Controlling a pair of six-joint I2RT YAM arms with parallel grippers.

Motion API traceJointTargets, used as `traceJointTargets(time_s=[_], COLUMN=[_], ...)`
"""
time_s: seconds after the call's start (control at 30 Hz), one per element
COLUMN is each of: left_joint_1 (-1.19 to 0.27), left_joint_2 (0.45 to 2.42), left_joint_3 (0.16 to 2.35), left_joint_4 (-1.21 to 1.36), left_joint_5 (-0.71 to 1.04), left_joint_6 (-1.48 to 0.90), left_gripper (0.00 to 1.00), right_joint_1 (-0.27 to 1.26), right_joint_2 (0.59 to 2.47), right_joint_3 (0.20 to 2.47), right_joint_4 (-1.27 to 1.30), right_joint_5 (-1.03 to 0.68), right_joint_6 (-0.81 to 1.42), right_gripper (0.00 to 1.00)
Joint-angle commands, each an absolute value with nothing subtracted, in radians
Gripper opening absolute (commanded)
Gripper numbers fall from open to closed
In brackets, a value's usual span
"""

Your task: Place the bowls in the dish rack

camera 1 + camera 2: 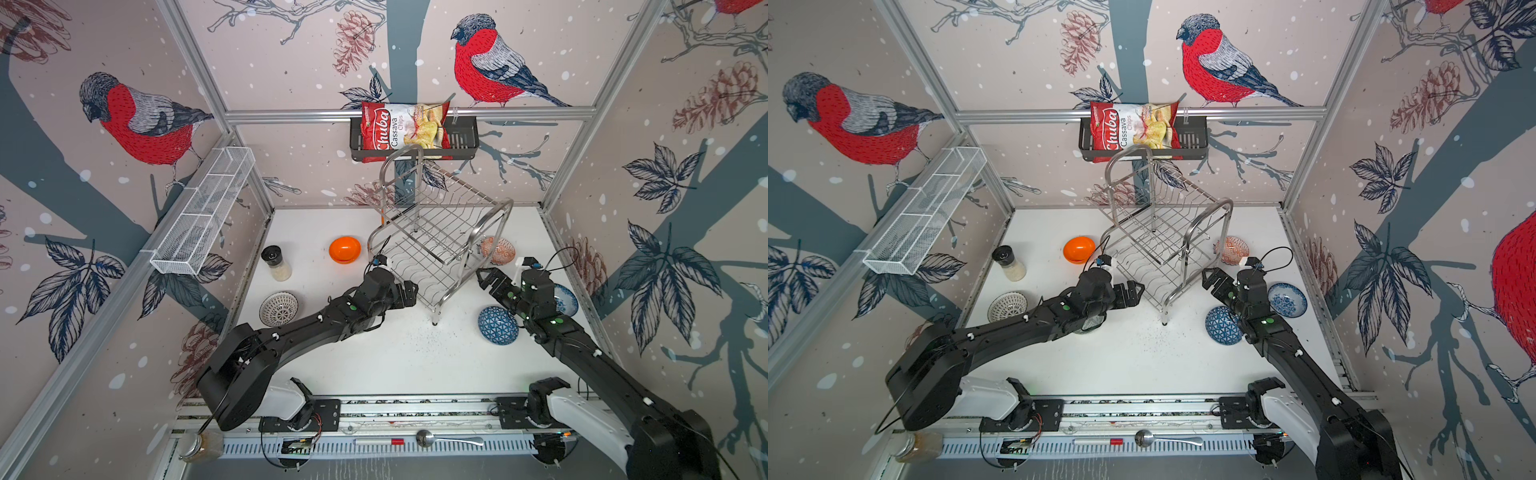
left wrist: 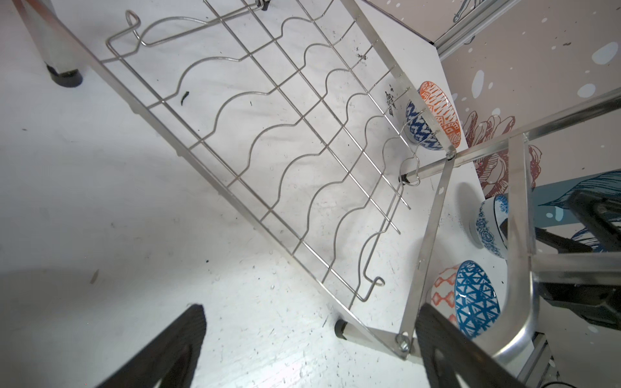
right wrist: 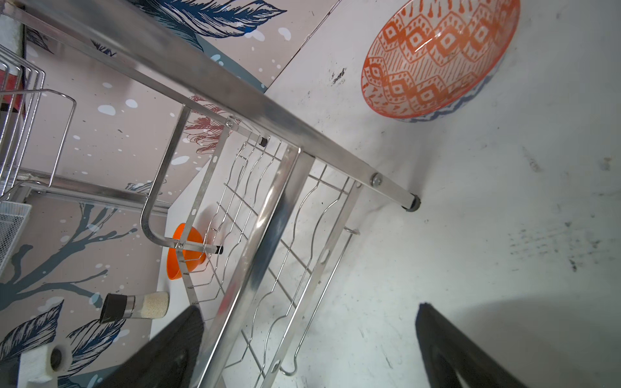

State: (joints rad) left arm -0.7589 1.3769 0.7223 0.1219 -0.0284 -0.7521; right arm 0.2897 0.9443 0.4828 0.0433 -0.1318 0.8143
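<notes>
The white bench [image 1: 395,365] holds the dish rack and the bowls. The dish rack [image 1: 432,245] is the biggest thing on it. It stands in the middle, toward the back edge, turned so one corner points at the front edge.

The left gripper [image 1: 411,295] is low at the rack's front-left side, by the bottom shelf. Its two fingers are spread wide apart and hold nothing. The right gripper [image 1: 488,276] is just beside the rack's right tube frame. Its fingers are spread wide too, with nothing in them. I cannot tell if it touches the frame.

Every bowl I can see is on the bench.
- The blue triangle bowl [image 1: 498,326] is upright, so its inside shows. It lies right of the rack's front corner, close under the right arm.
- The blue flower bowl [image 1: 567,301] sits near the right edge, partly hidden by that arm.
- The red-orange bowl [image 1: 498,249] sits upright just behind the rack's right frame.
- The orange bowl [image 1: 345,249] sits upright, left of the rack.
- The white ribbed bowl [image 1: 278,308] sits upright near the left edge.

The shaker jar [image 1: 276,264] stands behind that bowl.
</notes>
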Motion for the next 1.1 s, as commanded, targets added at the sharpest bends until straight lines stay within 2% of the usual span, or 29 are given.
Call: traceJointTargets(time_s=[0.0, 0.17, 0.4, 0.57, 0.8, 0.93, 1.07], left_joint_1=[-0.743, -0.709, -0.675, -0.655, -0.632, -0.626, -0.614], left_joint_2=[1.363, 1.359, 1.324, 1.297, 1.237, 1.191, 1.167], left_joint_3=[0.694, 0.689, 0.647, 0.602, 0.594, 0.571, 0.550], left_joint_4=[0.164, 0.147, 0.153, 0.194, 0.140, 0.132, 0.128], left_joint_5=[-0.031, 0.009, 0.014, 0.032, 0.008, -0.018, -0.031], left_joint_6=[-0.753, -0.770, -0.759, -0.758, -0.729, -0.732, -0.736], left_gripper=[0.98, 0.98, 0.98, 0.97, 0.97, 0.98, 0.98], right_joint_1=[0.291, 0.293, 0.345, 0.368, 0.376, 0.374, 0.354], right_joint_2=[0.956, 0.985, 1.092, 1.176, 1.281, 1.305, 1.328], right_joint_3=[0.494, 0.486, 0.523, 0.553, 0.608, 0.635, 0.668], right_joint_4=[0.082, 0.145, 0.220, 0.273, 0.279, 0.261, 0.230], right_joint_5=[-0.174, -0.220, -0.207, -0.195, -0.184, -0.173, -0.173], right_joint_6=[0.832, 0.865, 0.893, 0.905, 0.881, 0.841, 0.785], right_gripper=[0.99, 0.99, 0.93, 0.84, 0.63, 0.60, 0.49])
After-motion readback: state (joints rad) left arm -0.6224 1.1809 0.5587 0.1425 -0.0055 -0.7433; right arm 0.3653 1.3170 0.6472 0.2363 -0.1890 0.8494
